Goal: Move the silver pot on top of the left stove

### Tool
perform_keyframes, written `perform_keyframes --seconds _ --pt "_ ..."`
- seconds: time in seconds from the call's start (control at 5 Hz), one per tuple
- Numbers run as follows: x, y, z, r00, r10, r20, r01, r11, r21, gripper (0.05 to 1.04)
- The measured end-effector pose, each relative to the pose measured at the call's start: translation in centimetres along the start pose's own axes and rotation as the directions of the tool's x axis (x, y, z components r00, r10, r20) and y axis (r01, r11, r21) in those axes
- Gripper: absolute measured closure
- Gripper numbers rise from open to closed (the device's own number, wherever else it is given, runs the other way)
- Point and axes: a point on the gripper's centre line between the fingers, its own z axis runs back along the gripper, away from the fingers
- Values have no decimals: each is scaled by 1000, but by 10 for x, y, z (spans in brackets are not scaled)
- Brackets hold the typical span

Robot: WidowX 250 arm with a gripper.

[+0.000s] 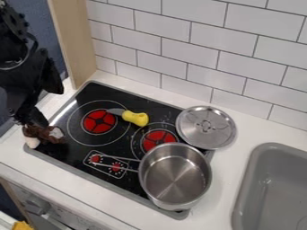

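Camera view: silver pot (175, 174) overlaps stovetop (69, 153); can't tell how open the hand (36, 122) is or its hold.

Gripper (37, 117) is hanging at the stove's (135, 187) left edge. Brown-and-white plush (43, 134) is sitting just below the jaws, contact unclear. Yellow-handled knife (135, 118) is lying right of the jaws, blade pointing their way. Silver pot (175, 176) is standing well apart, lower right of the jaws, handle aiming back toward them. Lid (206, 127) is lying right of the jaws, beyond the knife. Gray sink (244, 197) is sitting farthest right of them.
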Motion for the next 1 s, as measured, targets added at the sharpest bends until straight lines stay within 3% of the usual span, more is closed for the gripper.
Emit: perform_keyframes --seconds 0.2,0.4,0.6,0.8,1.0 --pt "-2 3 -3 1000 -1 -8 1 1000 18 84" --pt "-2 18 -6 1000 7 -27 -6 998 67 84" --pt "-7 34 3 998 -26 -59 30 997 65 84" --pt "-16 54 17 991 -103 -91 106 994 24 84" --pt "-31 72 16 981 -173 -88 178 983 52 84"
